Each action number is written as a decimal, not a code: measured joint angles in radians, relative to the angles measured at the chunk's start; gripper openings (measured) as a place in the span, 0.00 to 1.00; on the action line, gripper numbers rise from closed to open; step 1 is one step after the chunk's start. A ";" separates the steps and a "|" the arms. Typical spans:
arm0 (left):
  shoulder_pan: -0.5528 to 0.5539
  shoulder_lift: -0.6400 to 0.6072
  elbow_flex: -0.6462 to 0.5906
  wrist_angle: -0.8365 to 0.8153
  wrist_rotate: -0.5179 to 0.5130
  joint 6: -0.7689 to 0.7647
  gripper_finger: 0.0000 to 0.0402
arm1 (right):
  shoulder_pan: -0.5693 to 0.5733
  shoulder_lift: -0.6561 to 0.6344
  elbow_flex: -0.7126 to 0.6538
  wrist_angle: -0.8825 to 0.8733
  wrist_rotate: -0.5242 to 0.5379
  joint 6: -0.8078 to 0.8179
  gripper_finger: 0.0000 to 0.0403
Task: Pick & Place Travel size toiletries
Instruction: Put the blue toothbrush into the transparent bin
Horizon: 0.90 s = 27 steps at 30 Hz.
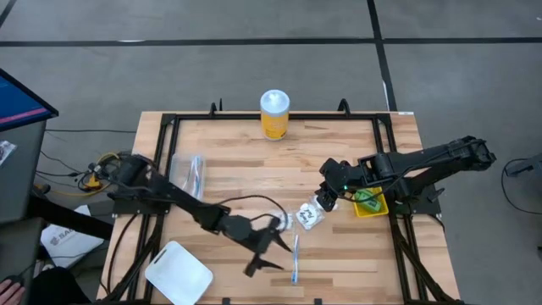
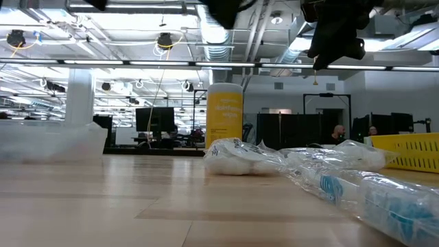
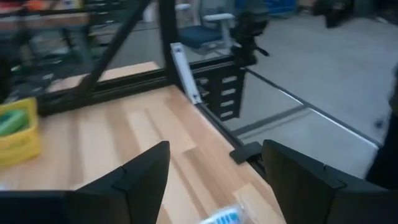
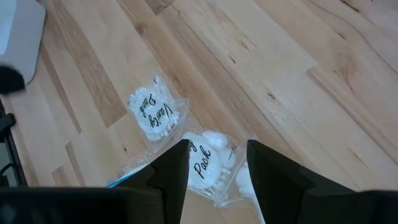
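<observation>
The right end effector (image 1: pixel 326 196) hovers open over a white packet (image 4: pixel 205 163), apparently not touching it. The left end effector (image 1: pixel 269 251), spread wide, hangs beside the blue toothbrush (image 1: pixel 295 258), near that packet.

Packets (image 1: pixel 308 217) lie between toothbrush (image 1: pixel 295 258) and bin (image 1: pixel 371 203)

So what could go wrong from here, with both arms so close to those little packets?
1. The right gripper hangs open over crinkly white packets lying bunched together; its fingers might catch two at once or let one slip.
2. The left gripper is open near the blue toothbrush, close to the same pile, so the arms could bump.
3. The yellow bin sits at the table's edge; a drop could miss.
</observation>
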 joint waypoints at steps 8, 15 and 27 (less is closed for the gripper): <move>0.067 0.148 0.124 -0.012 0.252 0.162 0.62 | 0.002 0.000 0.000 0.000 0.000 0.000 0.38; 0.106 0.285 0.209 -0.018 0.367 0.262 0.62 | 0.003 0.000 0.000 0.000 0.000 0.000 0.38; 0.117 0.449 0.290 -0.144 0.210 0.171 0.62 | 0.003 0.000 0.000 -0.001 0.000 -0.003 0.38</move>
